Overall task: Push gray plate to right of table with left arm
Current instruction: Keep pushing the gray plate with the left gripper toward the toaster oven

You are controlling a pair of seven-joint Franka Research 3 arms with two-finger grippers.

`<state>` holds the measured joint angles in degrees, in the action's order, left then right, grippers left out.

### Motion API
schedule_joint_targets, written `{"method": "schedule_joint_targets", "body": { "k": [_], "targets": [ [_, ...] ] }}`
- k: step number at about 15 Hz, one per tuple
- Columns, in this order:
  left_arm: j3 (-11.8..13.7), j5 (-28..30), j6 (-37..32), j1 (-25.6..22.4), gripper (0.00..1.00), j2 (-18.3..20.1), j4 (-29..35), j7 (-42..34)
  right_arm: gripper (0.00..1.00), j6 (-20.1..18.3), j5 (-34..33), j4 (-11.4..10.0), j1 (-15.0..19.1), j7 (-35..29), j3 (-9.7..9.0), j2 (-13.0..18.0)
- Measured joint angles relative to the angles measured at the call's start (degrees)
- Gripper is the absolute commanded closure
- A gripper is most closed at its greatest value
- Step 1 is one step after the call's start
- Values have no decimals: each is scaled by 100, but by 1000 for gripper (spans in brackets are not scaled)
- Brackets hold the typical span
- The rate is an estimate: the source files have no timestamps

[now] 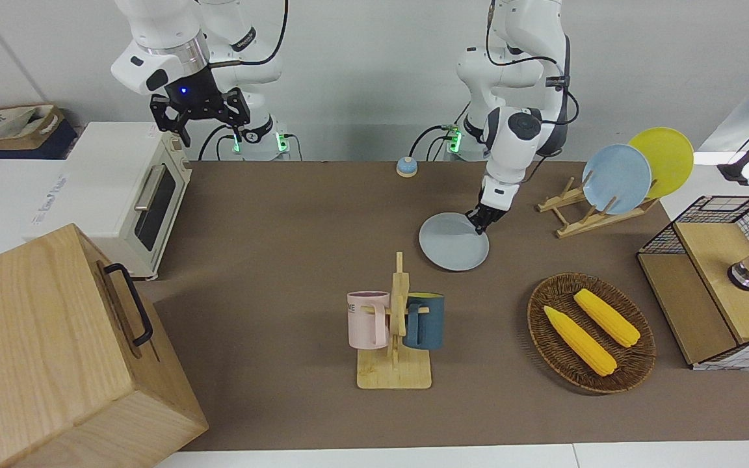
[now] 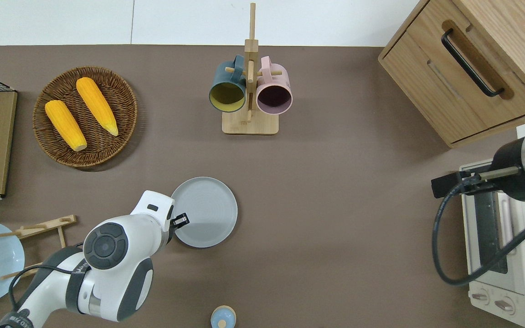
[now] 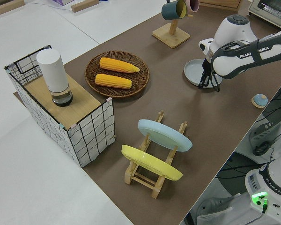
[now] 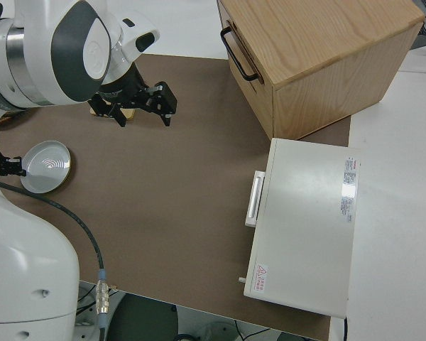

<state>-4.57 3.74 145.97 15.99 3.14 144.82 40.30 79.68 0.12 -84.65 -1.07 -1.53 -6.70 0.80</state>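
Note:
The gray plate (image 1: 449, 246) lies flat on the brown table (image 1: 283, 214), nearer to the robots than the mug rack; it also shows in the overhead view (image 2: 208, 209) and the left side view (image 3: 195, 71). My left gripper (image 1: 479, 223) is low at the plate's edge toward the left arm's end of the table, touching the rim, fingers shut; it also shows in the overhead view (image 2: 181, 220) and the left side view (image 3: 205, 83). My right gripper (image 1: 197, 112) is open, empty and parked.
A mug rack (image 1: 395, 325) with a pink and a dark blue mug stands mid-table. A wicker basket (image 1: 537, 305) holds two corn cobs. A wooden plate rack (image 1: 576, 218) holds a sky-blue plate (image 1: 616, 179) and a yellow plate (image 1: 667, 159). A toaster oven (image 1: 134, 195) and wooden cabinet (image 1: 56, 351) are at the right arm's end. A small bell (image 1: 406, 167) sits near the robots.

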Motion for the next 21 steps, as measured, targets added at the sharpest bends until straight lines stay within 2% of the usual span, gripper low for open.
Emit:
{"method": "schedule_joint_targets", "body": {
  "k": [4,7,10,15,21],
  "targets": [
    [-25,0,-66,509,1000,-143,-223,761,17,0,0,0,0,0,0,0],
    [-48,0,-358,913,1000,-352,-603,1355,17,0,0,0,0,0,0,0],
    [-60,0,-607,1325,1000,-664,-1093,1964,17,0,0,0,0,0,0,0],
    [-70,-141,-634,1917,1000,-1194,-1735,2966,17,0,0,0,0,0,0,0],
    [-73,-175,-651,2431,1000,-1744,-2411,3666,17,0,0,0,0,0,0,0]
  ]
}}
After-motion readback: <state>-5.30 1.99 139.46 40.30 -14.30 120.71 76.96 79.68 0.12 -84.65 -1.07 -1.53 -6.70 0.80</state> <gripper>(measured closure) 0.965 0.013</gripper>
